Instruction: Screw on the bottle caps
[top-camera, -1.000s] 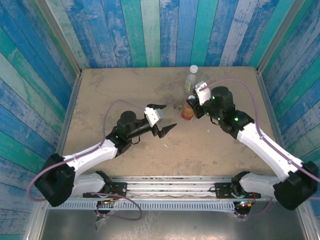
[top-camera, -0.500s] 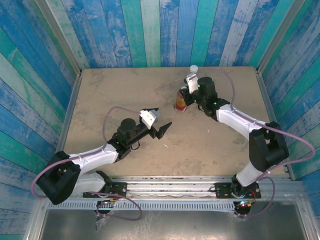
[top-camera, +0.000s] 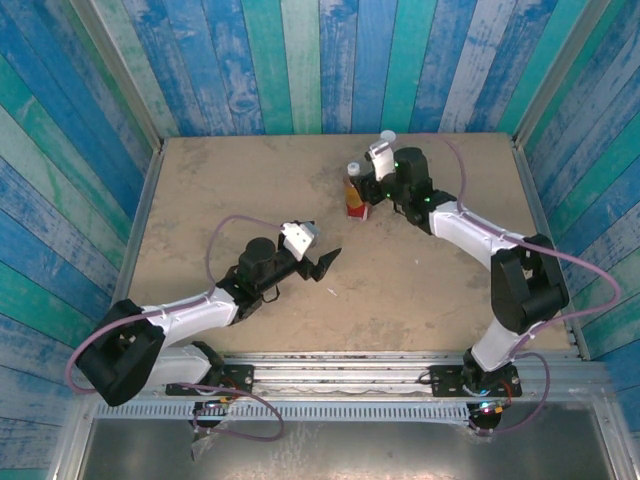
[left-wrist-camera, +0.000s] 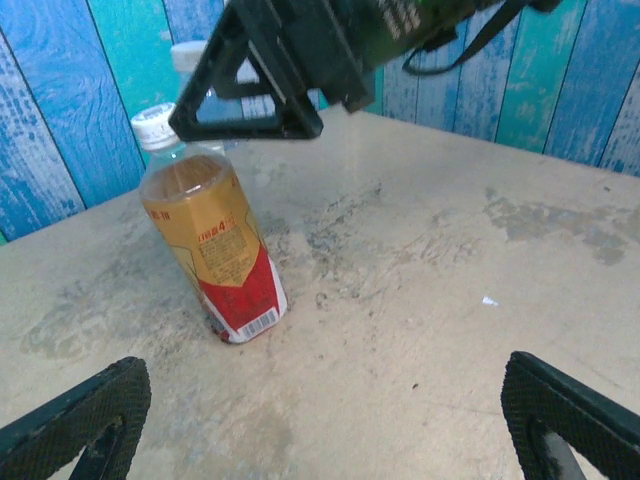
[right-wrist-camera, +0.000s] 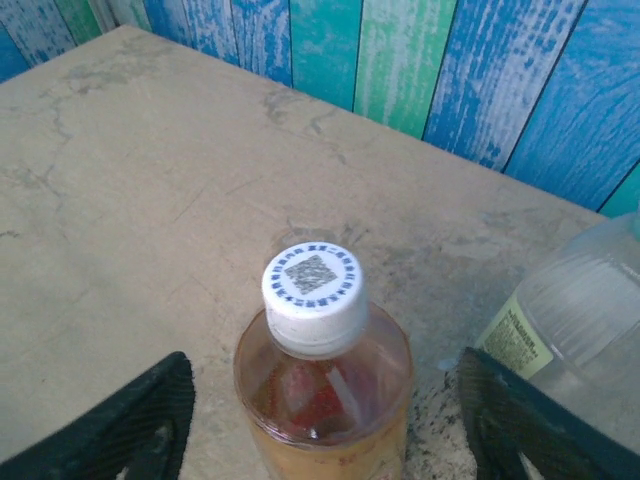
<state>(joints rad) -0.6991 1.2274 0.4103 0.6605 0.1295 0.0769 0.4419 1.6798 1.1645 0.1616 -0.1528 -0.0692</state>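
Note:
The amber bottle (top-camera: 355, 198) with its reddish label stands at the back of the table, leaning a little, with a white cap (top-camera: 352, 168) on its neck. In the right wrist view that cap (right-wrist-camera: 312, 283) sits on the bottle (right-wrist-camera: 325, 400) between my right gripper's fingers (right-wrist-camera: 120, 420), which stand wide apart and clear of it. My right gripper (top-camera: 372, 178) is open. The pale green-label bottle (right-wrist-camera: 570, 320) stands just to the right, capped (top-camera: 388, 137). My left gripper (top-camera: 318, 250) hangs open, short of the amber bottle (left-wrist-camera: 215, 250), holding nothing.
A thin white scrap (left-wrist-camera: 489, 301) lies on the bare tabletop (top-camera: 230, 190) to the right of the amber bottle. Blue and green plank walls (top-camera: 300, 60) close in the back and sides. The right arm (top-camera: 470, 230) stretches across the right half.
The right gripper has shifted back and left, and the amber bottle has moved back and left with it. The left gripper has shifted slightly.

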